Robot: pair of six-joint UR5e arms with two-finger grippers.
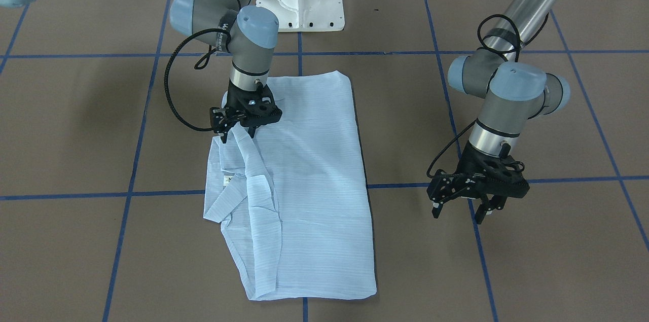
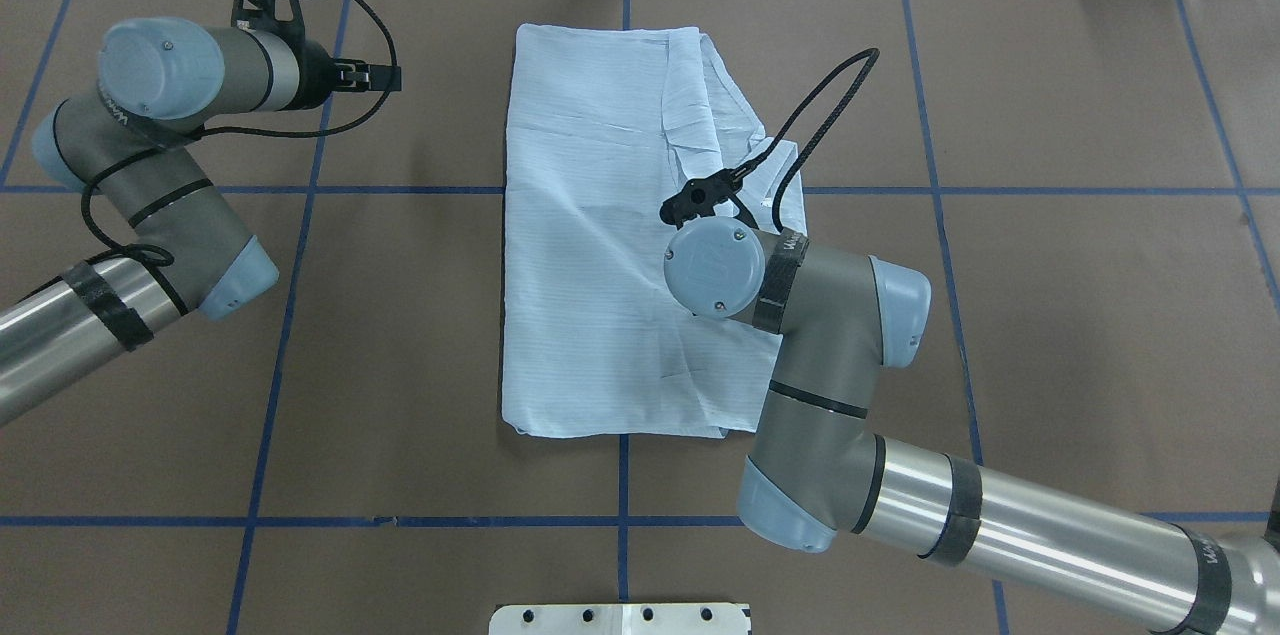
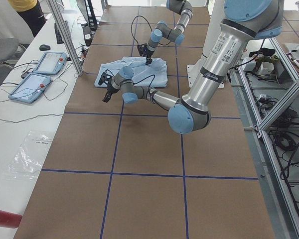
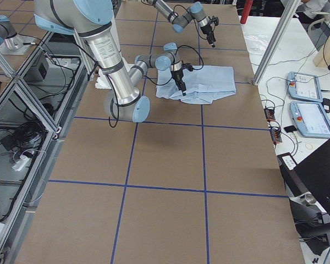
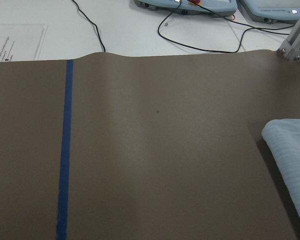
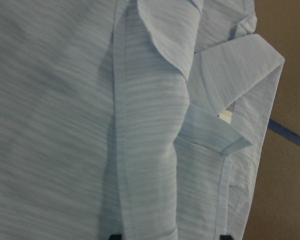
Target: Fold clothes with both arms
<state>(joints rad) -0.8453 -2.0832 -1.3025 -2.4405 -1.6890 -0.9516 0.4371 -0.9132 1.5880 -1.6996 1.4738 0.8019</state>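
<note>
Shirt (image 6: 140, 125) collar fills right wrist view, right fingers (image 1: 238, 127) closing around its fold, left fingers (image 1: 459, 205) spread above table (image 1: 76, 124)

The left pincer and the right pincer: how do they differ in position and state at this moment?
The left pincer hangs over bare brown table, beside the shirt and apart from it; the right pincer is at the shirt's edge. The left pincer is open and empty; the right pincer is still closing around a raised fold of shirt cloth. Both are black, have two fingers and point downward.
</note>
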